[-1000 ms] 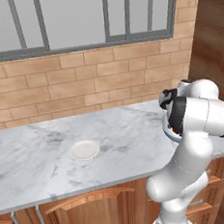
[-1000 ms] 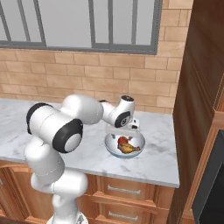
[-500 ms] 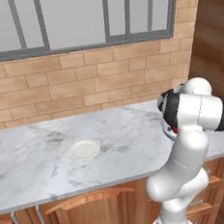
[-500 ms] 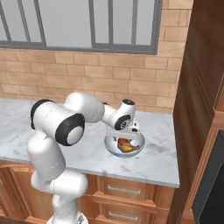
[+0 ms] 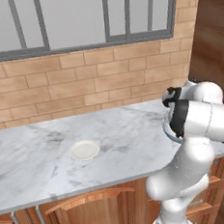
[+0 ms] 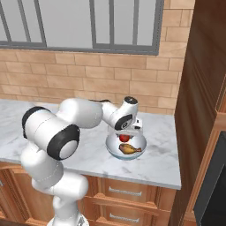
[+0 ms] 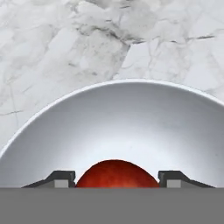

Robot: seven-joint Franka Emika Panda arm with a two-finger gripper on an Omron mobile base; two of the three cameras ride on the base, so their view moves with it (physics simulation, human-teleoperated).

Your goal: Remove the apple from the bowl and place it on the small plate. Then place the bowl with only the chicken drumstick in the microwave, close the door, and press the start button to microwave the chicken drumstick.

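Observation:
The pale grey-blue bowl (image 6: 112,151) stands on the marble counter near its right end. It holds the red apple (image 6: 125,137) and the golden-brown chicken drumstick (image 6: 129,149). My gripper (image 6: 125,133) reaches down into the bowl over the apple. In the hand view the apple (image 7: 116,175) sits between the two fingertips (image 7: 61,177), which stand against its sides, inside the bowl (image 7: 118,118). The small plate (image 5: 84,149) lies bare, far to the left on the counter. The microwave and its door are out of view.
A brick wall with a window runs behind the marble counter (image 5: 35,155). A tall wooden cabinet (image 6: 198,88) rises right beside the bowl, with a dark panel (image 6: 212,185) low in it. Open counter lies between bowl and plate.
The hand is still at the bowl. Bowl, drumstick and plate have stayed put.

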